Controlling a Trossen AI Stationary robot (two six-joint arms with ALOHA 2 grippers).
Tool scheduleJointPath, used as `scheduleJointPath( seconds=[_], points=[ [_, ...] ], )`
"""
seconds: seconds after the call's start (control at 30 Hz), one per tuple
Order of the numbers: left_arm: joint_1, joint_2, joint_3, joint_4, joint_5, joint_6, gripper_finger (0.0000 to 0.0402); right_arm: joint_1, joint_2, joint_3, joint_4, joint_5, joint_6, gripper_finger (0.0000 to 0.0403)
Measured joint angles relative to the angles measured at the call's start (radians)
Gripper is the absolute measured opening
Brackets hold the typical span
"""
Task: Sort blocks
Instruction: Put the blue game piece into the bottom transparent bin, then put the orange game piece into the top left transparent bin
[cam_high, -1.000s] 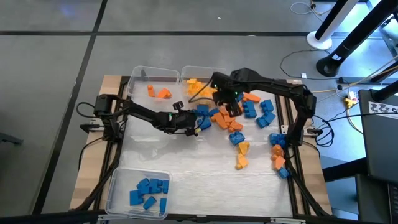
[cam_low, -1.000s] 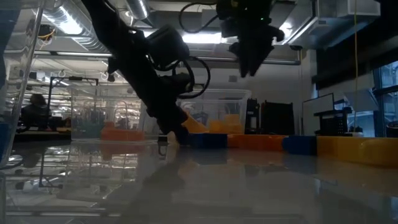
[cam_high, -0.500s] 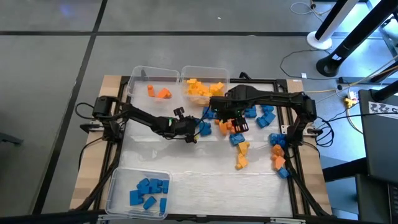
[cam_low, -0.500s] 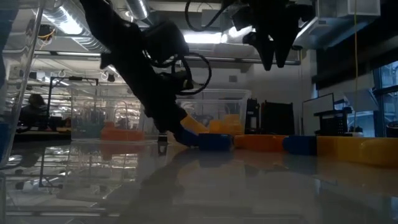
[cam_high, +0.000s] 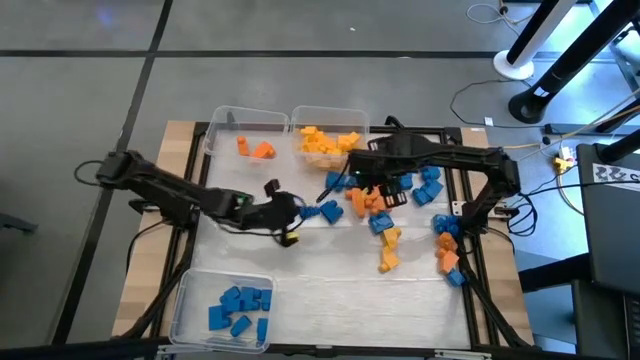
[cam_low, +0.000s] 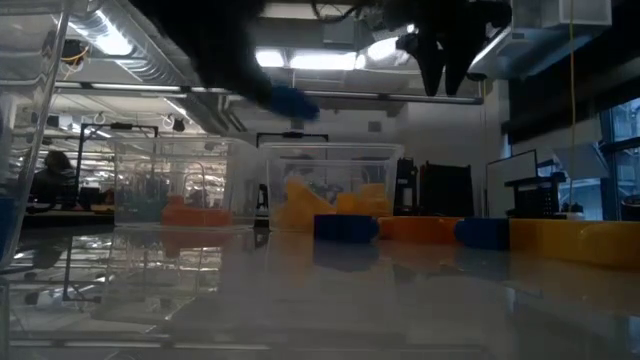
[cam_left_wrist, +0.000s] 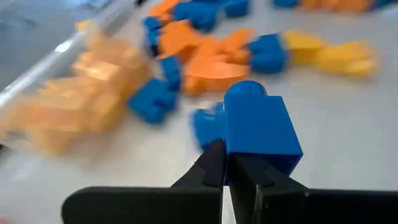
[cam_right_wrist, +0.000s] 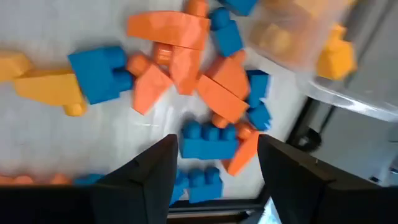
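Blocks, small plastic interlocking toy bricks in blue, orange and yellow: the main loose heap (cam_high: 385, 195) lies on the white surface (cam_high: 320, 270) toward its far right, just in front of the two far bins, with a smaller scatter (cam_high: 445, 245) along the right edge and two yellow pieces (cam_high: 388, 250) near the middle. Sorted stock so far: clear plastic rectangular bin, near left (cam_high: 195, 310), holding roughly half a dozen blue bricks; clear bin, far left (cam_high: 235, 125), holding two or three orange pieces; clear bin, far middle (cam_high: 330, 118), holding a cluster of yellow-orange pieces. Left pincer (cam_left_wrist: 225, 163): clamped on one blue brick (cam_left_wrist: 261, 127), raised off the surface near its centre-left, apart from the heap; judged in transit toward the blue bin. Right pincer (cam_right_wrist: 214, 158): fingers spread wide, holding nothing, hovering directly above the heap over a blue studded brick (cam_right_wrist: 208, 140) that lies among orange wedges. Progress: early to middling; judged well under half sorted, since most blue and orange bricks and two yellow ones are not yet binned.
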Motion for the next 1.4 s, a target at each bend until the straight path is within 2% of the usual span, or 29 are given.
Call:
scheduleJointPath(
  seconds=[0.13,0.23,0.33,0.43,0.6,0.77,0.9,1.1,1.17,1.4],
  points=[
    [-0.116,-0.156,0.0,-0.088,0.083,-0.126,0.0001,0.001,-0.09,-0.079,-0.001,0.046,0.009,0.0223],
    [-0.223,-0.255,0.0,-0.113,0.139,-0.171,0.0001,0.0,-0.16,-0.193,0.019,0.071,0.043,0.0223],
    [-0.337,-0.322,0.0,-0.114,0.176,-0.185,0.0001,0.0,-0.234,-0.335,0.123,0.058,0.054,0.0223],
    [-0.443,-0.351,0.0,-0.145,0.199,-0.238,0.0001,0.0,-0.287,-0.491,0.281,-0.002,0.055,0.0223],
    [-0.58,-0.338,0.0,-0.205,0.215,-0.445,0.0003,0.0,-0.306,-0.689,0.477,-0.1,0.071,0.0223],
    [-0.655,-0.307,0.0,-0.204,0.249,-0.607,0.0004,0.0,-0.297,-0.809,0.617,-0.145,0.106,0.0223],
    [-0.694,-0.279,0.0,-0.206,0.255,-0.7,0.0005,0.0,-0.297,-0.846,0.683,-0.189,0.137,0.0223],
    [-0.716,-0.21,0.0,-0.211,0.259,-0.779,0.0005,0.0,-0.297,-0.89,0.744,-0.176,0.186,0.0223],
    [-0.716,-0.179,0.0,-0.211,0.289,-0.815,0.0009,0.0,-0.297,-0.911,0.761,-0.173,0.188,0.0223],
    [-0.713,-0.088,0.001,-0.205,0.367,-0.884,0.0068,0.0,-0.297,-0.957,0.847,-0.156,0.208,0.0223]
  ],
)
